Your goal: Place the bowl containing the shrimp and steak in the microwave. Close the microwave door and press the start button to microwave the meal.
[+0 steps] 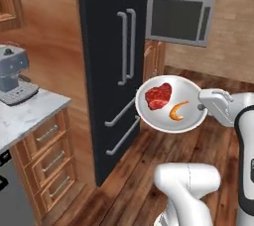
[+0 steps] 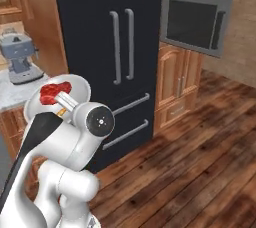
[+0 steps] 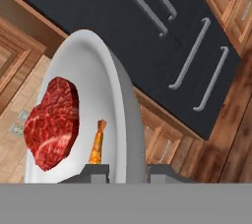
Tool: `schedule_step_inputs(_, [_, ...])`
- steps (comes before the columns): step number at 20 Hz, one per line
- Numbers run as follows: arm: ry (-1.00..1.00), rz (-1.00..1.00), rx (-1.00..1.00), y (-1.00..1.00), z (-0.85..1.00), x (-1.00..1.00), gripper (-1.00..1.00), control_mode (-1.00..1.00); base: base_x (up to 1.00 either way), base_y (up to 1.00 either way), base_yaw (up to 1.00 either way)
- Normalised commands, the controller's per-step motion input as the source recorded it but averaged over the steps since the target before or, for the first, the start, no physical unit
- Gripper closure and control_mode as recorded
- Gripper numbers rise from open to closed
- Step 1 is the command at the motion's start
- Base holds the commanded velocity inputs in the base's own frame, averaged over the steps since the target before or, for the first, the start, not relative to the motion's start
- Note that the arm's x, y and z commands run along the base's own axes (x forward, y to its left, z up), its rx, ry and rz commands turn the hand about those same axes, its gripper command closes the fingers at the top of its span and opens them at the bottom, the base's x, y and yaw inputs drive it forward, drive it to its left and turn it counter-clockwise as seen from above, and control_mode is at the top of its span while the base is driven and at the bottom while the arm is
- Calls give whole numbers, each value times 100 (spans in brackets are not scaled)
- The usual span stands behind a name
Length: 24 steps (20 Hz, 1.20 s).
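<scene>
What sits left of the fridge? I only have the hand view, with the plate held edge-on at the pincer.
Observer: A grey espresso machine stands on a marble counter.
Operator: Is the microwave door open?
Observer: Yes, the microwave door stands swung out, high to the right of the black fridge.
Operator: Is the bowl level?
Observer: The bowl is carried in the air, tilted toward the left base camera, steak and shrimp on it, the pincer at its right rim.
</scene>
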Motion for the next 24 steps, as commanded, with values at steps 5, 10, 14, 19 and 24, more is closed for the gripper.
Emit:
schedule_step_inputs(5, [0, 0, 0, 0, 0, 0, 100, 100, 14, -34, -50])
schedule_step_inputs(10, [0, 0, 0, 0, 0, 0, 100, 100, 56, -33, -46])
schedule_step_inputs(14, [0, 0, 0, 0, 0, 0, 100, 100, 57, -51, -54])
schedule_step_inputs(19, [0, 0, 0, 0, 0, 0, 100, 100, 61, -34, -49])
schedule_step_inputs(24, [0, 0, 0, 0, 0, 0, 100, 100, 81, -7, -33])
